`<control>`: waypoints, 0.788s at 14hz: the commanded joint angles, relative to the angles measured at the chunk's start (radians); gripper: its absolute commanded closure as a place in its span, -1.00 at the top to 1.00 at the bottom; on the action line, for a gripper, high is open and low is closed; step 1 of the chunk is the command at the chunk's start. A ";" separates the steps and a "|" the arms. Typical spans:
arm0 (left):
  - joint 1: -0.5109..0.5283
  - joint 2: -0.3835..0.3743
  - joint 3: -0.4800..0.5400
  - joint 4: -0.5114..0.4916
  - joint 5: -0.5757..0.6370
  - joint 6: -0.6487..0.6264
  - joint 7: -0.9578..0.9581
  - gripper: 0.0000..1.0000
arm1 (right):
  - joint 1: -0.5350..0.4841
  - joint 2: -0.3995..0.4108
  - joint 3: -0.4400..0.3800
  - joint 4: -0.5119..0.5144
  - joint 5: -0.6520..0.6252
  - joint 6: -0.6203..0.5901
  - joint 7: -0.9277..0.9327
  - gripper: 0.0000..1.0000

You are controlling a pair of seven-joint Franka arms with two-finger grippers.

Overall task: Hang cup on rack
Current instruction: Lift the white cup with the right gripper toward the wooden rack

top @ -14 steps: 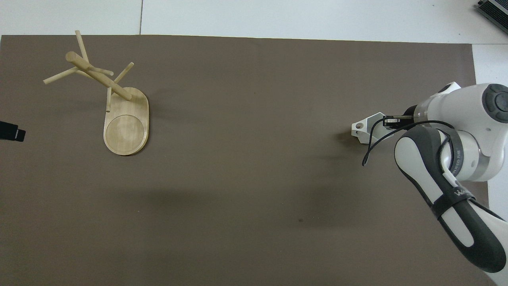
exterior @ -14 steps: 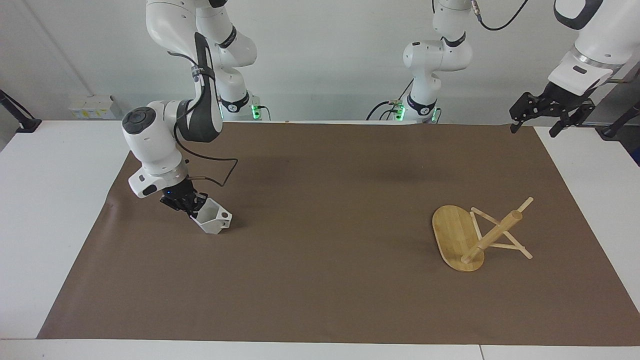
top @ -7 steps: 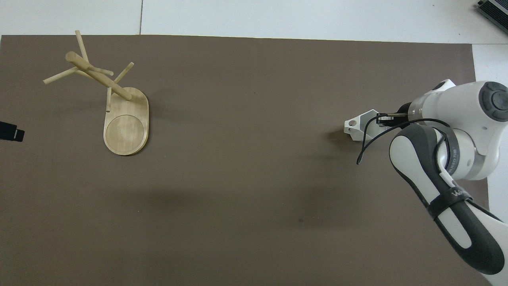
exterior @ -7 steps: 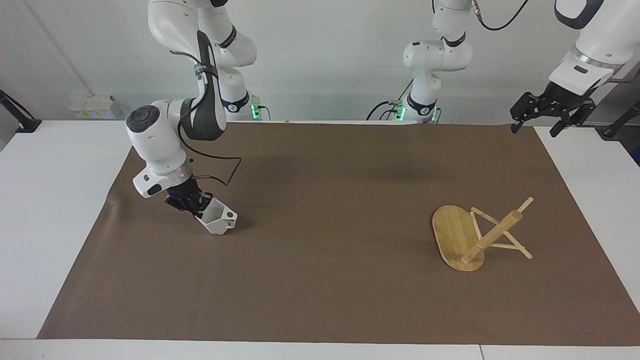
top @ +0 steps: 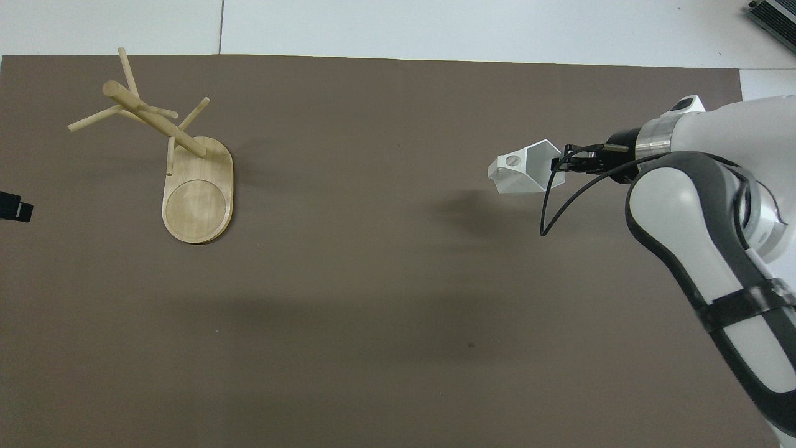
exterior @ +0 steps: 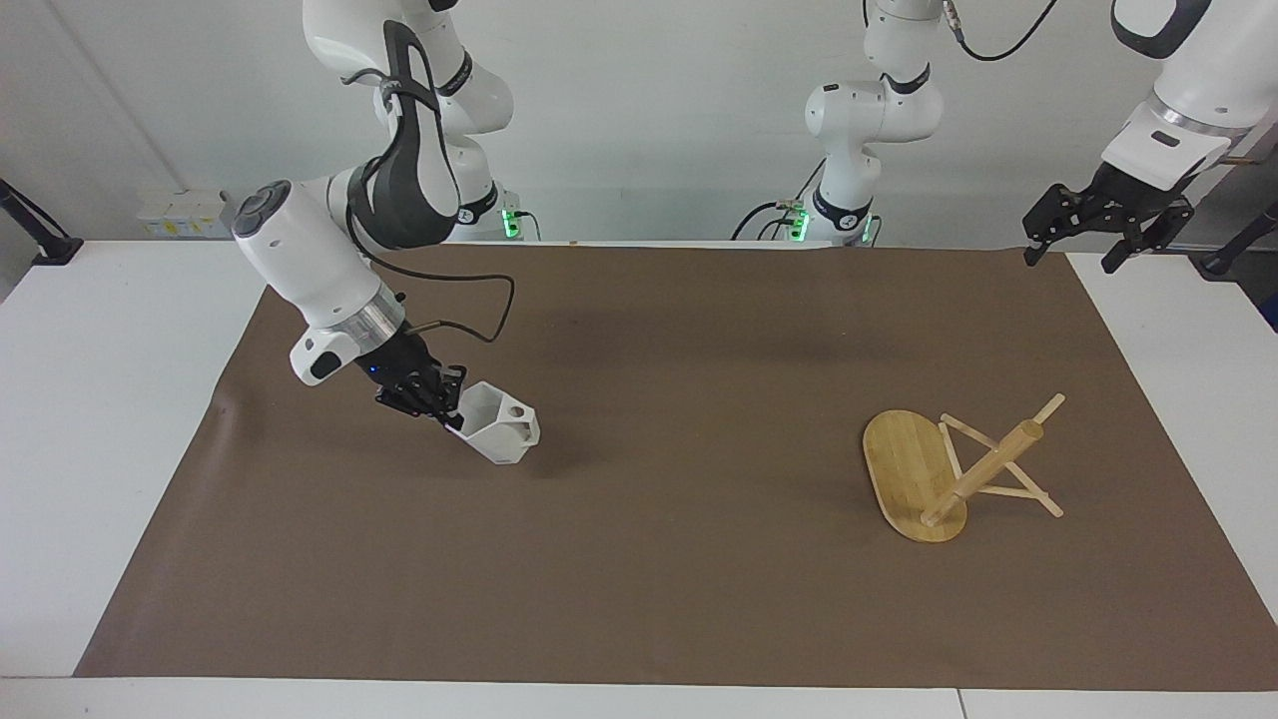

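Note:
A white faceted cup [exterior: 496, 429] [top: 524, 172] hangs tilted above the brown mat, its base with the hole pointing toward the left arm's end of the table. My right gripper [exterior: 440, 401] [top: 564, 164] is shut on the cup's rim. The bamboo rack [exterior: 907, 469] [top: 198, 190] stands on its oval base near the left arm's end, its post [exterior: 982, 469] and thin pegs bare. My left gripper [exterior: 1068, 262] [top: 16, 208] waits open, raised over the mat's corner at that end, apart from the rack.
The brown mat [exterior: 649, 569] covers most of the white table [exterior: 90, 419]. The right arm's black cable [exterior: 479, 325] loops above the mat beside the cup. Small white boxes [exterior: 185, 212] sit by the wall at the right arm's end.
My right gripper has lifted the cup off the mat and carried it toward the left arm's end. The rack has not moved, and the left gripper has only drifted slightly.

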 commanded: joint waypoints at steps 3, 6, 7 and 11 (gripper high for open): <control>-0.002 -0.038 -0.011 -0.047 0.005 0.002 0.008 1.00 | -0.010 0.001 0.050 0.052 0.290 -0.075 -0.093 -1.00; -0.013 -0.036 -0.014 -0.046 -0.017 0.003 0.084 1.00 | -0.009 0.001 0.115 0.063 0.423 -0.043 -0.088 -1.00; -0.013 -0.036 -0.015 -0.046 -0.024 0.006 0.117 1.00 | -0.006 0.001 0.124 0.061 0.455 -0.027 -0.085 -1.00; -0.036 -0.045 -0.021 -0.069 -0.146 0.031 0.274 1.00 | 0.000 0.016 0.274 0.063 0.465 0.127 -0.005 -1.00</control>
